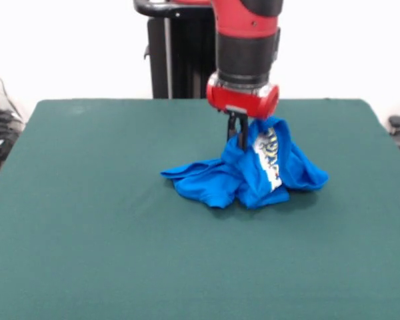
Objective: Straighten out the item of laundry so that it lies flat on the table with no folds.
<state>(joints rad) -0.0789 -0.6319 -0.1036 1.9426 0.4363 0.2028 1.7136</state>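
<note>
The shirt [250, 170] sits bunched near the middle of the bench [87, 233]. My claw [238, 135] pinches its top, right above the heap. Most of the cloth hangs down and spreads sideways, so I think I must pull sideways.

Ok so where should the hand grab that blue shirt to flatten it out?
The blue T-shirt is bunched, with a peak under the hand. A flat lobe trails toward the picture's left on the table. Probably pinch that lobe's outer edge from above and pull outward, away from the heap.
</note>
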